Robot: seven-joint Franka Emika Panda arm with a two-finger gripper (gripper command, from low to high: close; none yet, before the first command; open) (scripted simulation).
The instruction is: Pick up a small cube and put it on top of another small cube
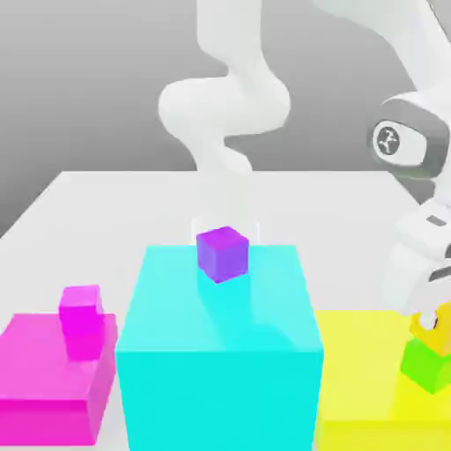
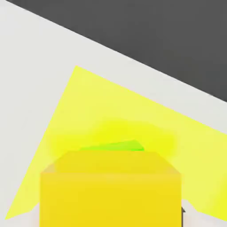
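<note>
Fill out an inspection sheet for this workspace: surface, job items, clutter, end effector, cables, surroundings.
Surface: pale grey table, with three big blocks along the near edge.
Job's things: yellow-orange cube sits on top of the green cube; both rest on the flat yellow block at the exterior view's right.
Clutter: purple cube on the tall cyan block; magenta cube on the flat magenta block.
End effector: around the yellow-orange cube; fingers at its sides.
Cables: nothing seen.
Surroundings: plain grey backdrop, white arm rising behind the table.
</note>
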